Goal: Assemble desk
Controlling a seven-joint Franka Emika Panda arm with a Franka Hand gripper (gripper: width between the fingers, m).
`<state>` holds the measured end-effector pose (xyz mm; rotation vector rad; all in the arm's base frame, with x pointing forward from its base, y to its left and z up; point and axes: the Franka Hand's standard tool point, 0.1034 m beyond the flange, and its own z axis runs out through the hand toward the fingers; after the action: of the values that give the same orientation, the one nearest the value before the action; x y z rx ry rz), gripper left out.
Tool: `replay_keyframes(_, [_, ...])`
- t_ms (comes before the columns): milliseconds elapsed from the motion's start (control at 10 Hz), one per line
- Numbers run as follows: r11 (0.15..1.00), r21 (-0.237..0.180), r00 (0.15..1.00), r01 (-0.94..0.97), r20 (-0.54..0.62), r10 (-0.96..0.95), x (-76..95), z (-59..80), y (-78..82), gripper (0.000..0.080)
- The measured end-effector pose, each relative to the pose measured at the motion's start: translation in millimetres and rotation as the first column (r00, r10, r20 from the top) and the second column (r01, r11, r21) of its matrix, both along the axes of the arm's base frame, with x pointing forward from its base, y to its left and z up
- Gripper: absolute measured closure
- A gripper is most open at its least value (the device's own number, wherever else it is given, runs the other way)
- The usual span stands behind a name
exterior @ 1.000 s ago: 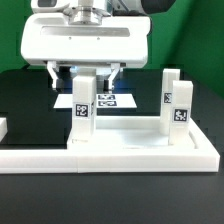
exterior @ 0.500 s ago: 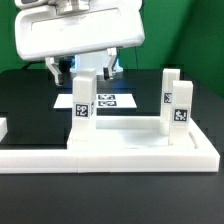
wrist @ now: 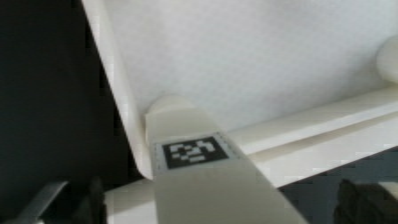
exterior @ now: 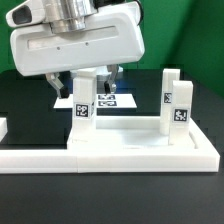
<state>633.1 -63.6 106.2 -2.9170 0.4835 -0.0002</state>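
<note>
Standing leg [exterior: 83, 105] between open claw [exterior: 84, 78]

**Two cameras, one shared leg**

We see the scene from low and close in the exterior view, facing level across the bench [exterior: 20, 105] at the upright legs. Our wrist view looks steeply down from just above, very near the tagged leg [wrist: 199, 160] and the tabletop slab [wrist: 249, 60]. Both views share that leg [exterior: 82, 108] and slab [exterior: 140, 150].

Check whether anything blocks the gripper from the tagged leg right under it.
Nothing visible does. The gripper stands open around the top of the near leg, its fingers on either side; two other legs stand apart at the exterior view's right.
</note>
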Motion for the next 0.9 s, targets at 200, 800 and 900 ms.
replay_keyframes(200, [1.0,0.0,1.0,0.0,0.0,0.0,-0.2,-0.3,-0.3,0.042])
replay_keyframes(800, [0.83,0.012,0.827,0.557,-0.092,-0.554,2.4,-2.7,-6.6,0.0508])
replay_keyframes(900, [0.697,0.016,0.694,0.717,-0.109,-0.711,6.3,-3.2,-5.6,0.0508])
